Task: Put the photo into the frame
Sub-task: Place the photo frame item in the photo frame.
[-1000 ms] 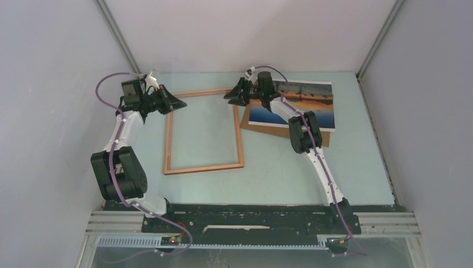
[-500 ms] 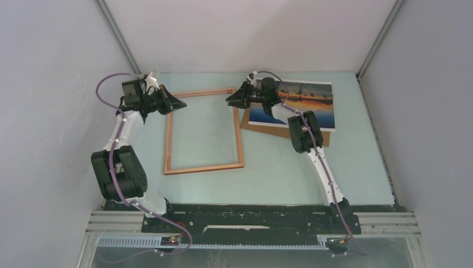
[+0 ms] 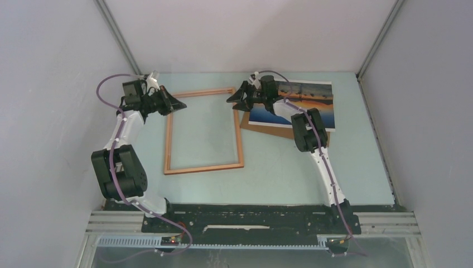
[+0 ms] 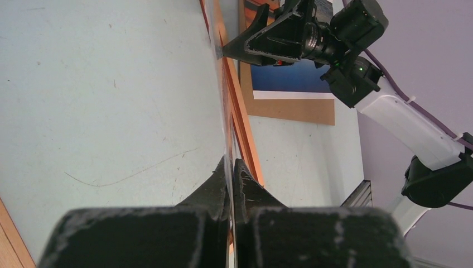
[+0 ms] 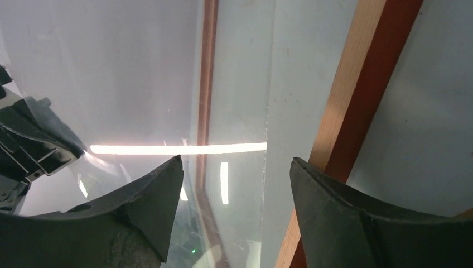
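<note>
So the thin reddish-brown wooden rectangular frame (image 3: 203,167) is lying flat on the pale blue worktop (image 3: 279,173), and neither arm is going for the picture yet. The left gripper (image 3: 180,103) is hanging over the frame's far left corner with its fingers pinched together on the edge of a thin clear pane (image 5: 234,100). In the left wrist view you're looking along that sheet edge-on, and it's running straight across to the other arm.

The right gripper (image 3: 230,96) is sitting over the frame's far right corner with its fingers spread apart, not gripping anything. From its own camera I'm guessing it's lining up to take the pane's other edge, so the sheet gets carried by both ends instead of sagging from one.

The orange-sunset paper photo (image 3: 312,103) is resting just to the right of the frame, on top of a plain brown flat backing board (image 3: 268,129). My read is it's parked there on purpose, since the clear sheet has to be dealt with before the print goes in.
</note>
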